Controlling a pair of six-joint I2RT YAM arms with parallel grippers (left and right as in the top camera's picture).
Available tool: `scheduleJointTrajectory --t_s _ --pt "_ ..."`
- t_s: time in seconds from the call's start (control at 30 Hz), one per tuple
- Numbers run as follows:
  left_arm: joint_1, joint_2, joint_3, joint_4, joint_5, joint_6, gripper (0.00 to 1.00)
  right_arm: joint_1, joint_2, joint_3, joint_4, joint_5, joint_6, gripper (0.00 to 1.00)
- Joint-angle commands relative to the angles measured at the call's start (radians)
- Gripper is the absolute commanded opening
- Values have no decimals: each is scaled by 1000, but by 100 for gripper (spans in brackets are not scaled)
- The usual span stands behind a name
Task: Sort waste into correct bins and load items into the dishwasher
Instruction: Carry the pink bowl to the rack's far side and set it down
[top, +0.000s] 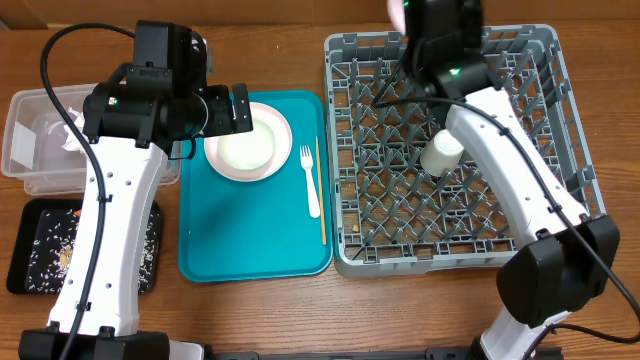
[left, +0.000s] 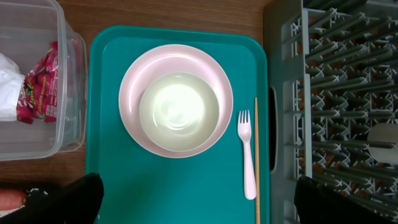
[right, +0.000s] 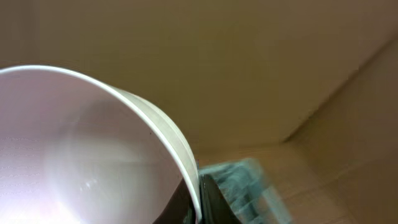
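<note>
My left gripper (left: 199, 205) hangs open above the teal tray (left: 112, 186) and holds nothing; its fingers (left: 81, 199) frame the view. Below it a white bowl (left: 179, 111) sits in the pink-white plate (left: 134, 81). A white fork (left: 247, 155) and a thin wooden stick (left: 255, 155) lie to their right. My right gripper (right: 198, 199) is shut on the rim of a pink bowl (right: 81, 155), held up over the far edge of the grey dishwasher rack (top: 500, 230). A small white cup (top: 441, 152) lies in the rack.
The clear tub (top: 30, 160) at the far left holds a red wrapper (left: 37, 84) and a white napkin (left: 7, 87). The black tray (top: 40, 250) in front of it carries rice grains and scraps; an orange carrot (left: 9, 198) shows at its edge.
</note>
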Motion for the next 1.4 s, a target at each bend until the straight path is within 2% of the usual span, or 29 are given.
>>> scheduleJointTrajectory --t_s 0.0,0.1,0.33,0.47,0.57,0.87,1.3,1.37 --pt "3 -3 21 2 -14 2 100 2 36 5 149 197 -357 4" --pt "3 -3 21 2 -14 1 100 -1 89 5 260 276 -524 4" --pt "3 -3 21 2 -14 2 100 -1 238 5 269 442 -587 4" --pt "3 -3 21 2 -14 1 100 -1 299 5 227 542 -590 4" --pt "3 -3 21 1 -14 2 100 -1 342 5 141 565 -583 4" --pt "3 -3 21 2 -14 1 100 20 406 5 52 620 -583 4" --pt "3 -3 21 2 -14 2 100 88 408 5 47 601 -583 4" --pt "3 -3 21 2 -14 2 100 97 408 5 47 601 -583 7"
